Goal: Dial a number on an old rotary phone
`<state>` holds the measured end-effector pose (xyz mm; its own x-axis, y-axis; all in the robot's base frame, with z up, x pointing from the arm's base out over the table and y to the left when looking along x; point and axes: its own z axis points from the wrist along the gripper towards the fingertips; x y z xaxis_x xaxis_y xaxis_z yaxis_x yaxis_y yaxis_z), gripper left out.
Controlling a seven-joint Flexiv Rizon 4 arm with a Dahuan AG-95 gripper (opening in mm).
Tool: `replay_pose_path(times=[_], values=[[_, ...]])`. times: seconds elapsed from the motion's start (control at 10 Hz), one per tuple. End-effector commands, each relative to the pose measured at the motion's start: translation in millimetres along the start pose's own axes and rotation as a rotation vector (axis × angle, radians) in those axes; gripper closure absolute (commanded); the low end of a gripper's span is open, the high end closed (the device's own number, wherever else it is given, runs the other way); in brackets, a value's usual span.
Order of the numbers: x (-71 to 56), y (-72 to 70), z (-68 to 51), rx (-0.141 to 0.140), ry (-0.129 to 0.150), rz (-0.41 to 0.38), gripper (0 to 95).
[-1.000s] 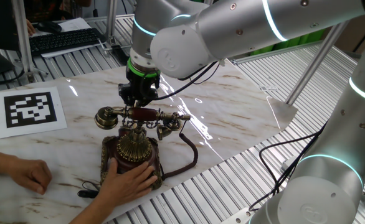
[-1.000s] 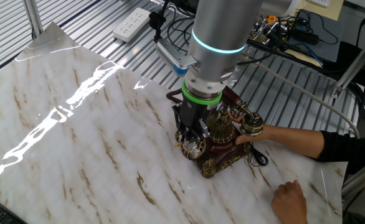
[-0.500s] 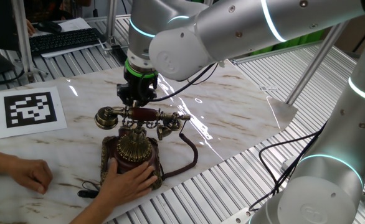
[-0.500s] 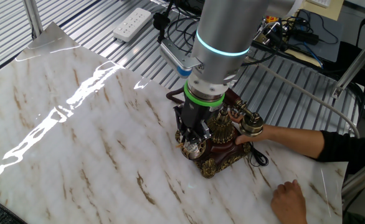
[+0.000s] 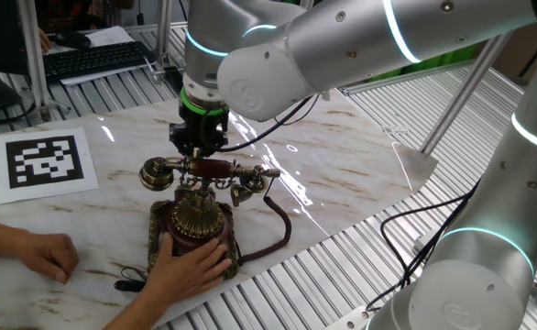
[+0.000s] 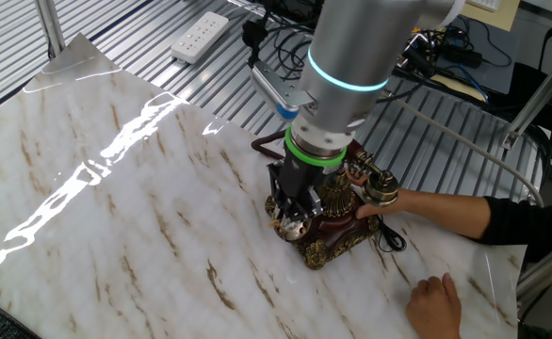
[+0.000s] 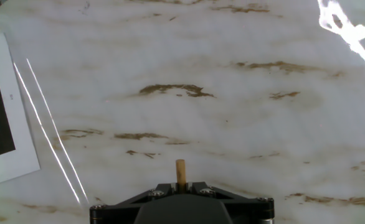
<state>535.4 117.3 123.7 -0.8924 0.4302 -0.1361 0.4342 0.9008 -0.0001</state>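
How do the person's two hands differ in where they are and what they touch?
One hand presses on the rotary phone, against its wooden base, while the other hand rests on the marble table, apart from the phone. The first lies flat and spread; the second is loosely curled. Both are bare.

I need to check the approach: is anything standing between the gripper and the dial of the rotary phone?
No. The handset lies across its cradle, behind the gripper. A person's hand holds the phone's base, on the side away from the dial.

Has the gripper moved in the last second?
Yes. The gripper has shifted slightly left, toward the printed marker sheet, while the rotary phone stays put.
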Motion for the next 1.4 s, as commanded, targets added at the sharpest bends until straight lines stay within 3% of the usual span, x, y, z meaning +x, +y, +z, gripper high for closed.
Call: replay_pose_path(times=[0.1, 0.4, 0.8, 1.1, 1.4], values=[[3.8, 3.5, -0.1, 0.005, -0.001, 0.008, 95.0], [2.4, 8.0, 2.1, 0.012, -0.019, 0.027, 95.0], [-1.4, 13.5, 6.9, 0.033, -0.073, 0.047, 95.0], [-1.8, 14.9, 7.9, 0.033, -0.073, 0.061, 95.0], [-0.4, 16.2, 7.6, 0.062, -0.081, 0.059, 95.0]])
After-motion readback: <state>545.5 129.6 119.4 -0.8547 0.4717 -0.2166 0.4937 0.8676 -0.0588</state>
